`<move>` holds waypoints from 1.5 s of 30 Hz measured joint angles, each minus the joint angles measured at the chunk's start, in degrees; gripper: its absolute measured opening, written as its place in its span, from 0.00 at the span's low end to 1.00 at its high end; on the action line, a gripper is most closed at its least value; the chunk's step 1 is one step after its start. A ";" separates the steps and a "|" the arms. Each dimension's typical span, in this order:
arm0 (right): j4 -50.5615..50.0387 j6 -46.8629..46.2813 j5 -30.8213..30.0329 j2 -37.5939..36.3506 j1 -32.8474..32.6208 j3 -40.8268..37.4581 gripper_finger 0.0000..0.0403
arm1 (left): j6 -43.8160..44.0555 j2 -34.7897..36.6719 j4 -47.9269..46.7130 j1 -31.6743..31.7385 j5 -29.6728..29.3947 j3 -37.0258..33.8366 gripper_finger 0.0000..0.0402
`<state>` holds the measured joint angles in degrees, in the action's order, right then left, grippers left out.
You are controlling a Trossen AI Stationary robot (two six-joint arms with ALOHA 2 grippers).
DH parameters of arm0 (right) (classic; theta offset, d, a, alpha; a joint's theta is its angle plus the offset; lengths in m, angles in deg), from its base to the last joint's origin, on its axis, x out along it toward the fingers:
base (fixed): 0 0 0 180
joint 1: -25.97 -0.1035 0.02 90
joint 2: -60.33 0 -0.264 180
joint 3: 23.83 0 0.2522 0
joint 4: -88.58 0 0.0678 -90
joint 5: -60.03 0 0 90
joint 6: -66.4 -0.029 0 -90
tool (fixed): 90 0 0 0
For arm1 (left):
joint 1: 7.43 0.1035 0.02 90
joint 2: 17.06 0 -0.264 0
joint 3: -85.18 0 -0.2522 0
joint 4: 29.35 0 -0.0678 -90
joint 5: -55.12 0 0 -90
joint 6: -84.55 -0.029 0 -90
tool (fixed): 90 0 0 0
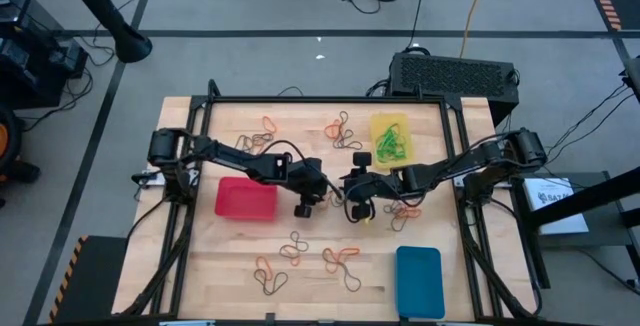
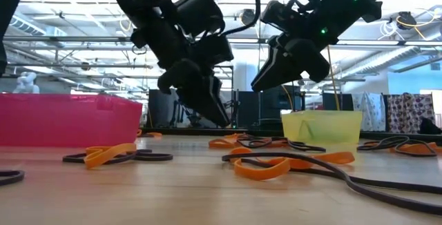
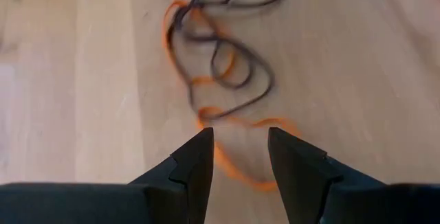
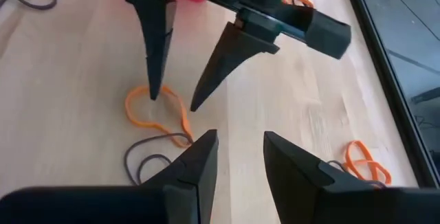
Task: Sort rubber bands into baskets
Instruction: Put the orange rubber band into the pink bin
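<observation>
We hover over an orange band.
Left gripper [image 4: 172, 100] part open, straddling the orange rubber band [image 4: 155, 114]; right gripper [image 4: 237, 138] empty, parted, just beside.

Mid-worktop is crowded: the left end effector [image 1: 305, 209] and right end effector [image 1: 352, 211] stand close together, fingers parted, with only a narrow gap between them. Bare pale wooden worktop [image 1: 330, 281] lies between the red rectangular plastic basket [image 1: 246, 198] and blue rectangular plastic basket [image 1: 419, 281], strewn with thin orange and dark rubber bands [image 1: 340, 257].
</observation>
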<state>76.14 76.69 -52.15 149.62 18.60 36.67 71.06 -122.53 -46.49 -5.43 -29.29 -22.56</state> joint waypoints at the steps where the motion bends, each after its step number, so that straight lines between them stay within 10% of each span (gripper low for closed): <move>1: 0.00 0.00 0.00 0.00 0.00 0.00 0.28 | 0.65 0.00 -0.21 0.06 -0.96 -0.06 0.37; 18: 0.09 0.50 0.02 0.00 -0.03 0.02 0.28 | 2.03 -4.83 2.00 0.55 -0.93 -0.02 0.36; 30: 0.03 1.53 0.02 0.00 -0.04 0.02 0.28 | -1.07 -3.69 -0.57 0.80 -4.94 0.02 0.02; 45: -1.30 1.40 -0.01 -0.02 1.30 0.07 0.28 | 4.38 22.67 -36.98 0.81 -9.18 0.53 0.02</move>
<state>74.84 78.09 -52.16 149.60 19.89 36.74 75.44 -99.86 -83.47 -4.62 -38.47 -22.04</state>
